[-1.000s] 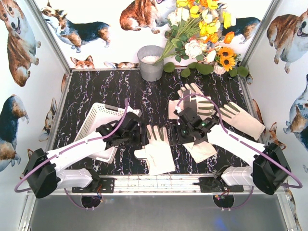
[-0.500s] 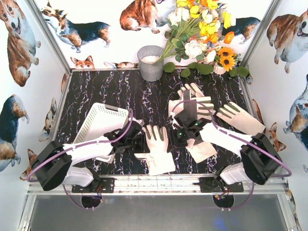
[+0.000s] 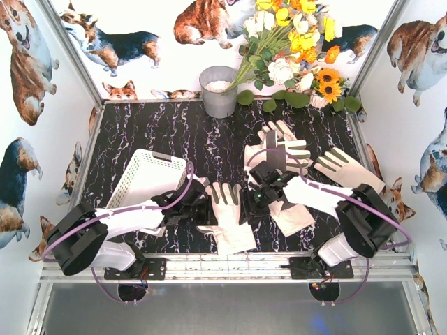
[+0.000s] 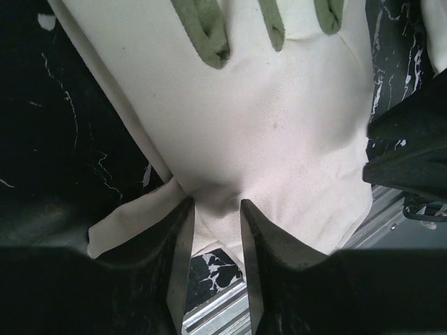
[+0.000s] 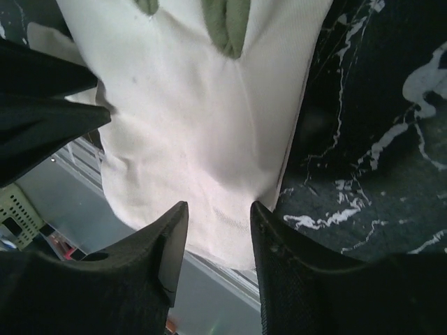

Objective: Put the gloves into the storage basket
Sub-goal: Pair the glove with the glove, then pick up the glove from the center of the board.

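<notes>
Fingers point(image 4: 174, 258) of the left gripper point(image 4: 216, 206) stand narrow, not yet pinching the glove point(image 4: 279, 125) beside its thumb. The right gripper point(image 5: 218, 209) straddles the glove's opposite edge, with fabric between its half-closed jaws; I cannot tell if it grips. This glove lies just right of the basket point(image 3: 143, 174), outside it. Other gloves point(image 3: 346, 171) lie farther right.

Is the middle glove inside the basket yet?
Not yet: the glove lies on the table, outside the basket.
</notes>
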